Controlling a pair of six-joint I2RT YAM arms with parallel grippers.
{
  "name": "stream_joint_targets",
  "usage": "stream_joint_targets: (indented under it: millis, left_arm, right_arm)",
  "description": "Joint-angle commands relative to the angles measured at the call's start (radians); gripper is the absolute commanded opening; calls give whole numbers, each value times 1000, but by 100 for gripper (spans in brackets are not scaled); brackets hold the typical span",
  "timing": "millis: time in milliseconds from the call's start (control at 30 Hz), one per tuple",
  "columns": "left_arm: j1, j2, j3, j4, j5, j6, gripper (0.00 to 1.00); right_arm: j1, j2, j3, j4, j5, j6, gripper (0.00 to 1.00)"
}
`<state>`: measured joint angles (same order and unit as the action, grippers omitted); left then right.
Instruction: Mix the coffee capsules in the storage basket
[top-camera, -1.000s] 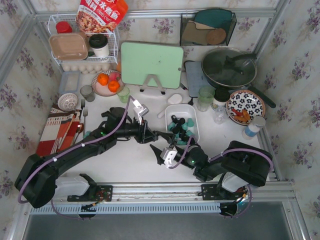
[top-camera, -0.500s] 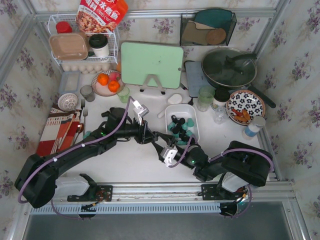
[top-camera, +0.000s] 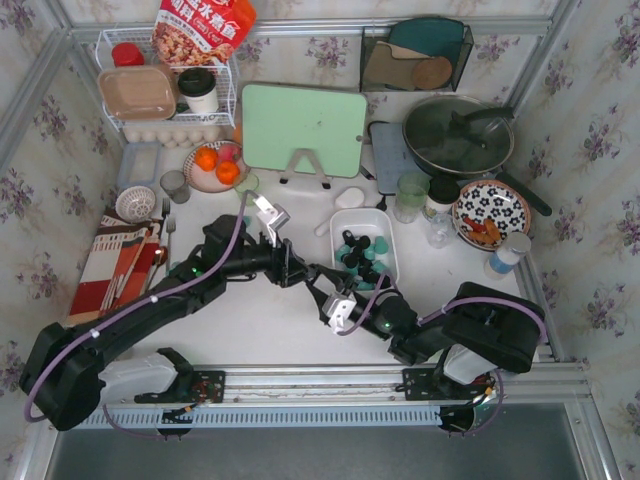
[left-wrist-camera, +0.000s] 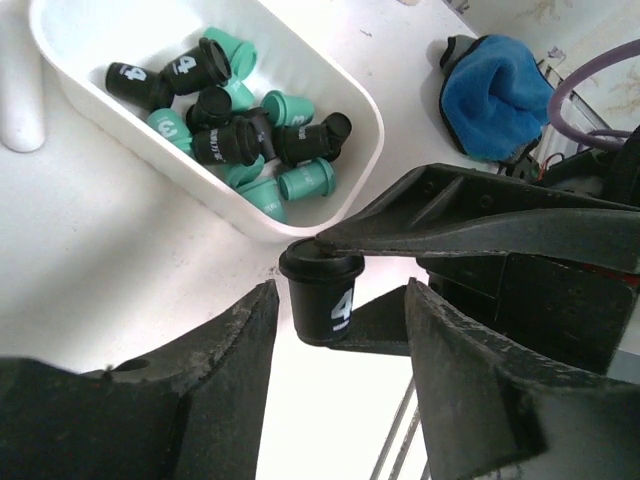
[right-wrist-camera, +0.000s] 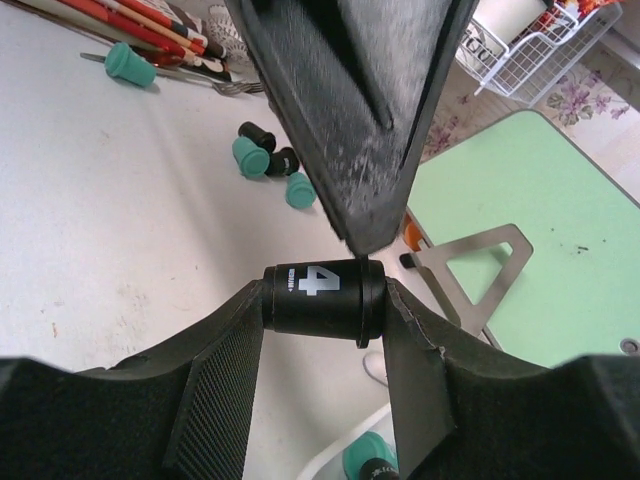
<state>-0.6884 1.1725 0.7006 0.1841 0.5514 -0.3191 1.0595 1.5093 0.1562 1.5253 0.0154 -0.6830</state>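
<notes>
Your left end effector is just opening; right end effector is gripping the black capsule, so the handover is completing.

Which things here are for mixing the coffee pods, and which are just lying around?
For the job: coffee capsules in the storage basket; black capsule pinched by the right gripper; loose capsules outside it.
Just lying about: cutting board, pan, oranges, flowered plate, blue cloth.
</notes>
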Motion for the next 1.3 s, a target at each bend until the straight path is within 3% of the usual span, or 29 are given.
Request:
stream_joint_targets:
  millis: [0, 167, 300, 400, 700, 967, 1100, 1267]
  left_arm:
    - [0, -50, 13, -58, -83, 38, 58]
    - [0, -137, 30, -283, -441, 95, 58]
    - [6, -163, 42, -447, -859, 20, 62]
    - [32, -160, 43, -537, -1003, -41, 65]
    - [167, -161, 13, -641, -1111, -172, 69]
    - [319, -184, -30, -707, -1059, -269, 76]
    - [407, -241, -73, -716, -1018, -302, 74]
    - [478, -309, -105, -743, -1052, -311, 70]
  right_arm:
    - [0, 2, -5, 297, 72, -11, 33]
    - [-37, -38, 49, 210, 364, 58, 46]
    - [-136, -139, 130, -129, 440, 262, 46]
    - [-218, -192, 199, -400, 454, 442, 46]
    - [-392, -131, 336, -720, 415, 692, 55]
    - [-494, -5, 423, -820, 306, 759, 81]
    - [-497, -39, 402, -825, 265, 764, 83]
    - [-462, -225, 326, -911, 213, 807, 79]
